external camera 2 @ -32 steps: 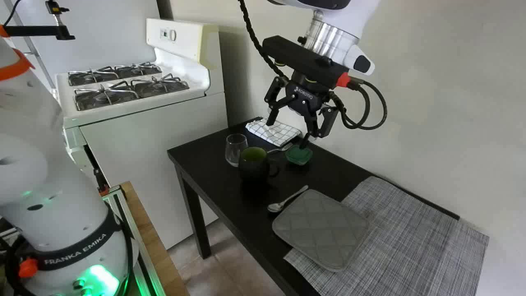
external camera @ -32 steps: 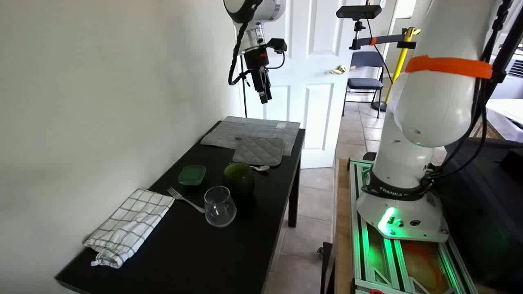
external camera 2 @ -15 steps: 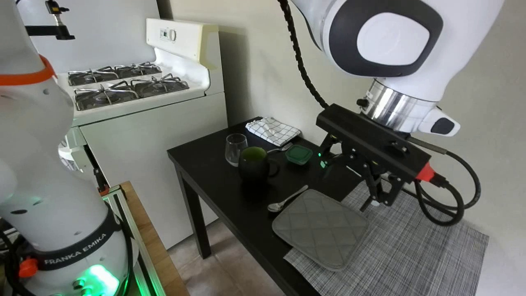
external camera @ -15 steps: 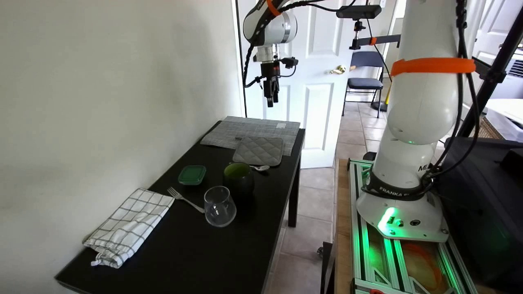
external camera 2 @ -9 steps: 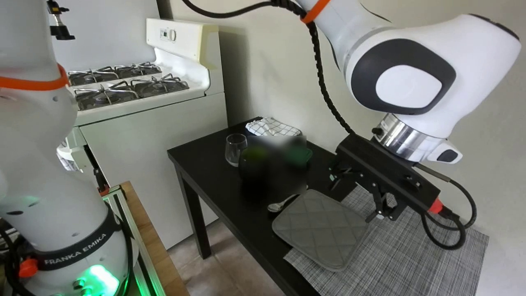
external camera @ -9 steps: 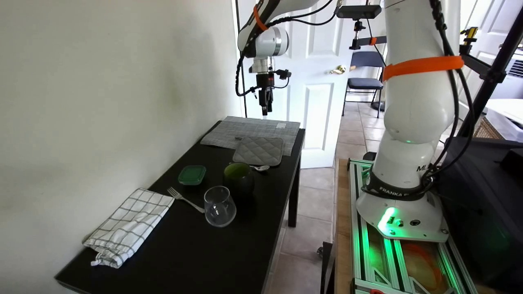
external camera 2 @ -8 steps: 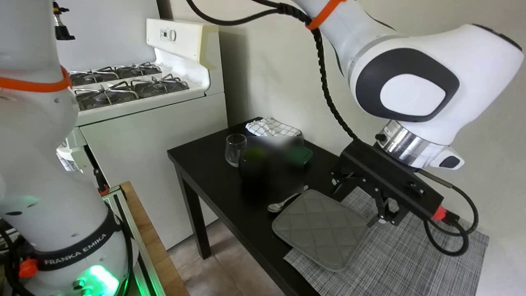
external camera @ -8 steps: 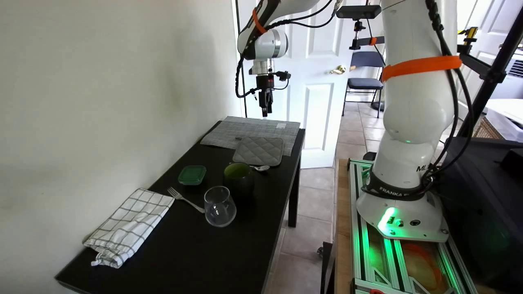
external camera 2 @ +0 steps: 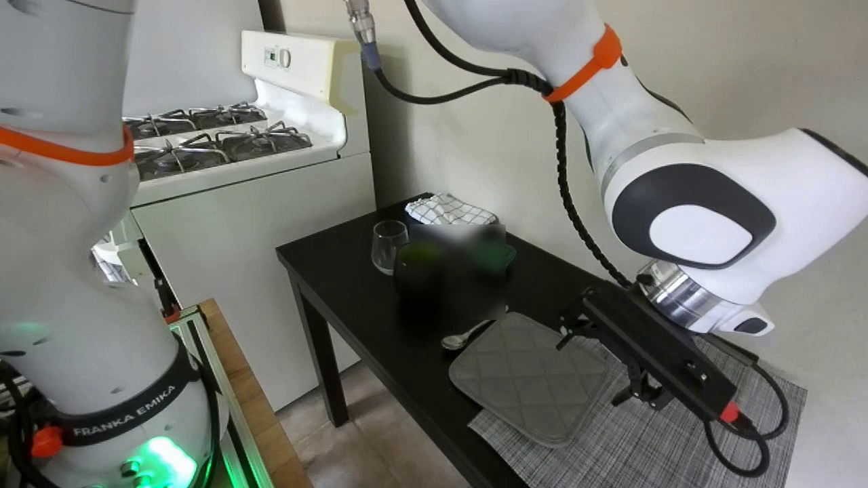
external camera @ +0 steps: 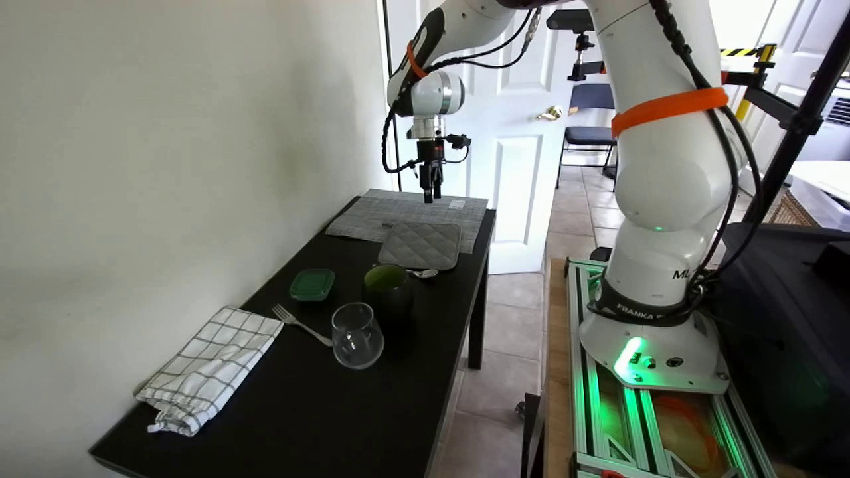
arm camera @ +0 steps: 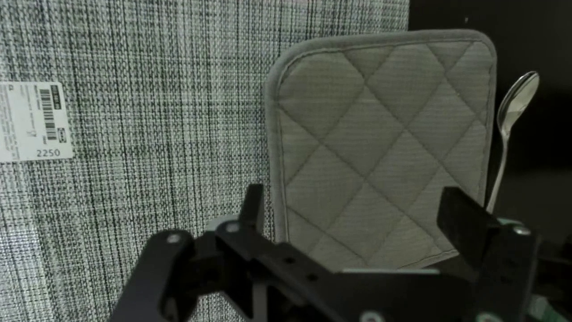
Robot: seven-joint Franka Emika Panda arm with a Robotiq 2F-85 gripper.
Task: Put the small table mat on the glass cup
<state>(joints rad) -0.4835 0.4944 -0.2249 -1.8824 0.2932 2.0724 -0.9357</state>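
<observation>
The small table mat (external camera: 420, 245) is grey and quilted with rounded corners. It lies flat, partly on a larger woven grey mat, and it also shows in an exterior view (external camera 2: 529, 379) and in the wrist view (arm camera: 380, 134). The clear glass cup (external camera: 357, 342) stands upright farther along the table; it also shows in an exterior view (external camera 2: 389, 249) and is out of the wrist view. My gripper (external camera 2: 590, 371) is open and empty above the mats. In the wrist view my gripper's fingers (arm camera: 353, 193) are spread wide over the small mat's near part, not touching it.
The large woven mat (external camera: 378, 211) covers the table end. A spoon (arm camera: 514, 107) lies beside the small mat. A dark mug (external camera: 388, 299) stands near the glass, with a green container (external camera: 312, 284), a fork (external camera: 300, 324) and a checked cloth (external camera: 212, 365). A wall (external camera: 199, 166) borders the table.
My gripper has moved away from above the cup end of the table to over the mats, then come down lower. It stays open. The objects on the table have not moved.
</observation>
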